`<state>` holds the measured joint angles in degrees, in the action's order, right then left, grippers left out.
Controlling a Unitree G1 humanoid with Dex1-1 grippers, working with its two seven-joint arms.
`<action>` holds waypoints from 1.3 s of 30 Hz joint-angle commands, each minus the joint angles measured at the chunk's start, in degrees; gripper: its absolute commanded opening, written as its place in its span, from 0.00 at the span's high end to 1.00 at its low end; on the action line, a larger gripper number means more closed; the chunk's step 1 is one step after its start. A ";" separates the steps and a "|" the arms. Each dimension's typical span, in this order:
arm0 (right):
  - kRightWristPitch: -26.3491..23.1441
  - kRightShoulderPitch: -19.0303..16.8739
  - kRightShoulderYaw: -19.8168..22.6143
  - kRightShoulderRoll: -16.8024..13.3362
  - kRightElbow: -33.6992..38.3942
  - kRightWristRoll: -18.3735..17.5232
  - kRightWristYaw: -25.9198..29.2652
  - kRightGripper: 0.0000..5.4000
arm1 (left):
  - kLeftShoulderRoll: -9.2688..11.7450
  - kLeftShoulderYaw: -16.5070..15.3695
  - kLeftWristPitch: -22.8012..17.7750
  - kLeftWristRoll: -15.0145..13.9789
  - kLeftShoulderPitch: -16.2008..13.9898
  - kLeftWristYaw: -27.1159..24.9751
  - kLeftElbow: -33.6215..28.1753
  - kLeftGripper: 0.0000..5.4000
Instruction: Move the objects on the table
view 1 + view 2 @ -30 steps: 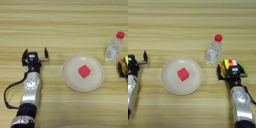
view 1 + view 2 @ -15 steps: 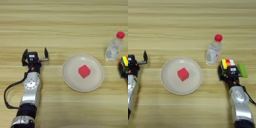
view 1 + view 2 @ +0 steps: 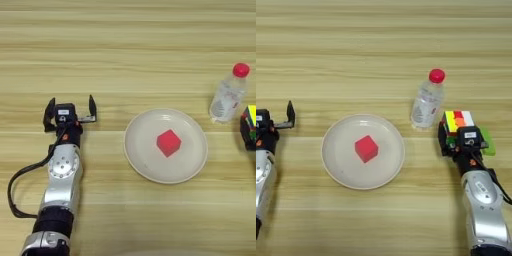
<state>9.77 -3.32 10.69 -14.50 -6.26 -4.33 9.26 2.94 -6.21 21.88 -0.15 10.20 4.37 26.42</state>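
Observation:
A clear plastic bottle point(image 3: 427, 102) with a red cap stands upright at the right. Just right of it, and nearer to me, is the multicoloured puzzle cube point(image 3: 457, 120). My right gripper point(image 3: 460, 131) is shut on it, with black fingers at its sides. A separate green object lies to the right of the cube. The small red cube point(image 3: 168, 143) lies in the middle of the round cream plate point(image 3: 145, 162). My left gripper point(image 3: 70, 107) is held just above the table left of the plate, open with nothing between its fingers.
The light wooden table point(image 3: 125, 55) fills the view. The plate lies between my two arms. The bottle stands close to the plate's far right rim and to the cube in my right gripper.
The puzzle cube and my right gripper have shifted slightly away from me, and more of the separate green object shows at the right. The left arm, bottle and red cube have not moved.

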 commanded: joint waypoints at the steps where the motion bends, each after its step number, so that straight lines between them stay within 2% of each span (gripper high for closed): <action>1: -3.13 -2.14 0.28 -0.10 6.80 -3.35 2.16 0.37 | 0.04 0.16 -0.07 0.40 0.09 0.11 -0.19 0.00; 4: -5.08 -3.38 -0.09 -0.12 9.46 -5.67 4.12 0.37 | -0.02 0.20 -0.12 0.47 0.07 0.21 -0.28 0.00; 12: -7.80 -7.23 -3.17 -1.38 17.13 -9.09 11.12 0.37 | -0.10 0.30 -0.10 0.61 -0.02 0.47 -0.41 0.00; 18: -7.29 -9.13 -5.93 -1.68 21.45 -9.82 15.05 0.37 | -0.08 0.40 -0.10 0.71 -0.10 0.71 -0.56 0.00; 22: -6.78 -8.69 -11.06 -1.37 24.74 -7.74 16.90 0.37 | -0.03 0.45 -0.14 0.72 -0.07 0.74 -0.58 0.00; 26: -6.97 -6.84 -14.32 -0.62 25.06 -5.96 16.56 0.37 | 0.04 0.43 -0.08 0.70 0.00 0.76 -0.52 0.00; 32: -5.01 -2.16 -19.70 1.49 20.29 0.20 14.67 0.37 | 0.08 0.40 -0.12 0.66 0.04 0.76 -0.54 0.00; 35: -3.31 -0.09 -21.11 2.48 16.12 2.67 13.69 0.37 | 0.08 0.40 -0.17 0.66 -0.09 0.77 -0.91 0.00; 39: -1.78 1.80 -21.95 3.39 11.99 3.71 13.41 0.37 | 0.00 0.39 -0.30 0.65 -0.35 0.84 -1.36 0.00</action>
<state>6.94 -3.14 -10.78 -11.54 7.34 -0.98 22.86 2.94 -5.93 21.85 -0.05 10.14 4.93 25.79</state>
